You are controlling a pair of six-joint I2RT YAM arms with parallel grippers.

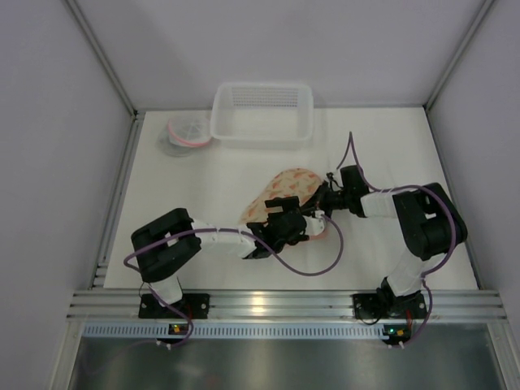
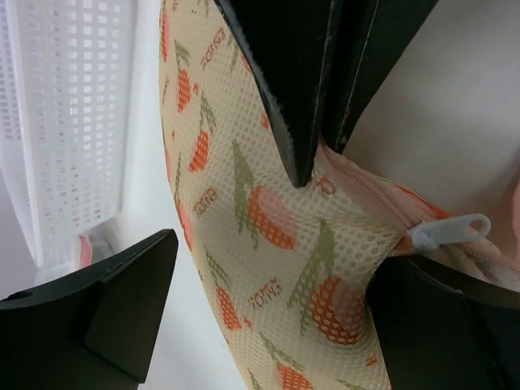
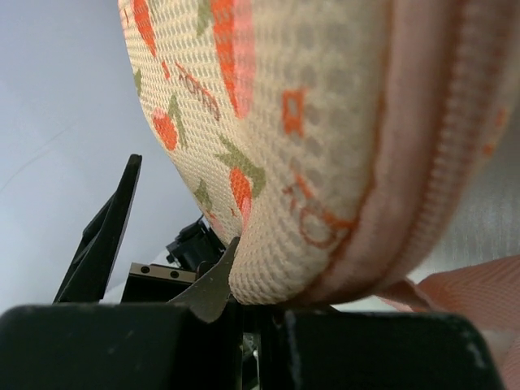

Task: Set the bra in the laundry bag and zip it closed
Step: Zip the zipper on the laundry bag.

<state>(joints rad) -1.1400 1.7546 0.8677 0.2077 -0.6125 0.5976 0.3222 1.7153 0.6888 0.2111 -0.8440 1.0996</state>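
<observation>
Laundry bag (image 1: 286, 188) x1, basket (image 1: 260, 135) x1; left claw (image 1: 286, 227) wide, right claw (image 1: 319, 203) pinching it.

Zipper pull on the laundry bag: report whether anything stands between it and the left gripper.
Nothing visible covers the zipper pull. It lies exposed on the pink edge of the laundry bag, beside one finger of the open left gripper. The shut right gripper pinches the mesh next to it, crowding that side.

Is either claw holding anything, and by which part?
The right gripper pinches the mesh laundry bag at its pink zipper edge. The left gripper is open around the bag, holding nothing.
</observation>
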